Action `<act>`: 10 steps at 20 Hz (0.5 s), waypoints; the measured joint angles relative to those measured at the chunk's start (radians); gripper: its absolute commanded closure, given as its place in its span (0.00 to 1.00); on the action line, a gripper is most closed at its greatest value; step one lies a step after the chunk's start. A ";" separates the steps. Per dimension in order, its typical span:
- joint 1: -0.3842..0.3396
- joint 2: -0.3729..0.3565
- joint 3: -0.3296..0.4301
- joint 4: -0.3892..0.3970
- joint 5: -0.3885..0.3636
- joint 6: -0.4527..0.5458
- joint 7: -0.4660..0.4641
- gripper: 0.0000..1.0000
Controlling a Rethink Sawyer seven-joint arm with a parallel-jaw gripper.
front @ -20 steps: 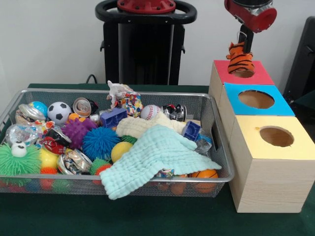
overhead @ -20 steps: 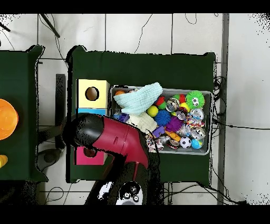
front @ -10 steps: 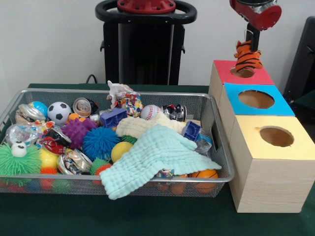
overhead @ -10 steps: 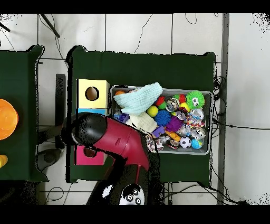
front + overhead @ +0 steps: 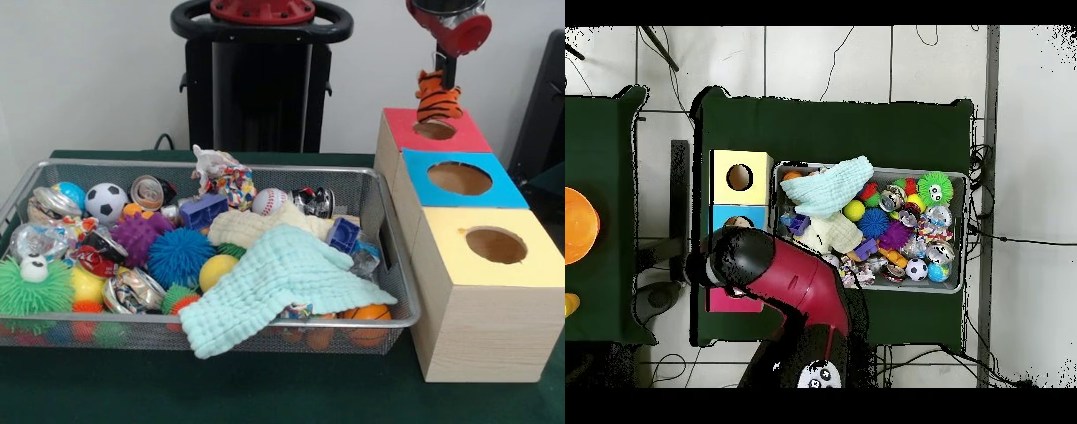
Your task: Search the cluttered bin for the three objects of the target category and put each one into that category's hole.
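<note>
The tool (image 5: 439, 78) hangs at the top right of the front view, clamped on a striped orange-and-black tiger toy (image 5: 438, 99), and the toy dangles just above the round hole (image 5: 435, 130) in the red box top (image 5: 468, 134), not touching it. Beside that sits the blue box top (image 5: 503, 185) with its own hole, then the yellow box top (image 5: 446, 243) nearest the camera, all three in a row on the green surface (image 5: 265, 389). To their left the wire bin (image 5: 388, 265) stays packed: a mint-green cloth (image 5: 282, 283) drapes over the front rim, a cream cloth (image 5: 252, 227) lies behind it, a blue spiky ball (image 5: 179, 256) and purple spiky ball (image 5: 139, 235) sit mid-bin, a soccer ball (image 5: 106, 201) and baseball (image 5: 269, 200) toward the back. From overhead, the red arm (image 5: 790, 285) covers the red box
</note>
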 measured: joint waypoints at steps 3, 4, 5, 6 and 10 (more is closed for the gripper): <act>0.000 -0.006 0.000 0.025 0.000 0.000 0.000 1.00; 0.000 -0.007 0.000 0.029 0.000 0.000 0.000 1.00; 0.000 -0.008 0.000 0.034 0.000 0.000 0.000 1.00; 0.000 -0.008 0.000 0.038 0.000 0.000 0.000 1.00; 0.000 -0.007 0.000 0.059 0.000 0.000 0.000 1.00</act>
